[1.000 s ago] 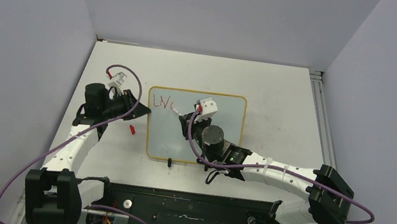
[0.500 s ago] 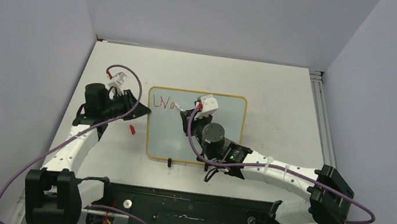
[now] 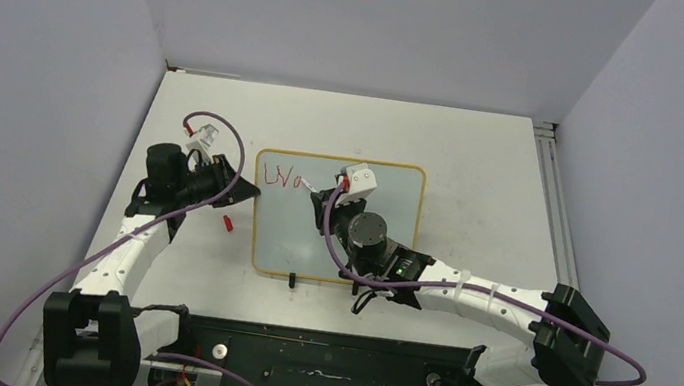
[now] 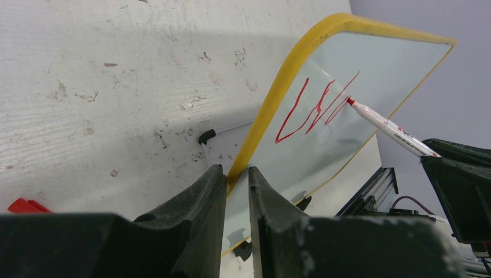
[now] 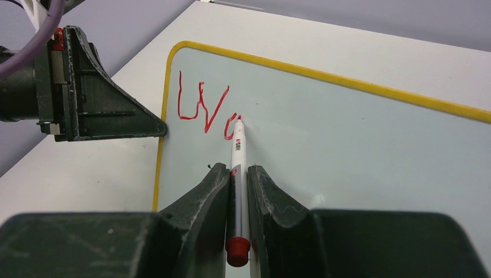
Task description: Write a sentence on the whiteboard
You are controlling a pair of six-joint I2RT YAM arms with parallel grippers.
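Whiteboard [image 3: 287,231] sits mid-table [image 3: 484,162] between my two arms, with a yellow frame and two black feet showing at the near edge. Left claw [image 4: 236,171] is clamped on the upper part of the frame's left edge. The yellow rim runs straight into the gap between the fingers and is pinched there. Right claw [image 5: 231,169] is closed on a white marker [image 5: 238,152]. The barrel is squeezed between both fingers, the red butt end pokes out behind them, and the tip points away from the wrist. The tip is down on the whiteboard, touching the glossy face in the top-left area. Sentence [image 5: 202,110] so far is red strokes only: a sharp W, then a small round loop just right of it. The marker tip sits at the top of that loop. In the top view my right forearm crosses over the board's lower right part. A small red piece [image 3: 228,223] lies on the table just left of the board, not touching it, on the near side of my left claw.
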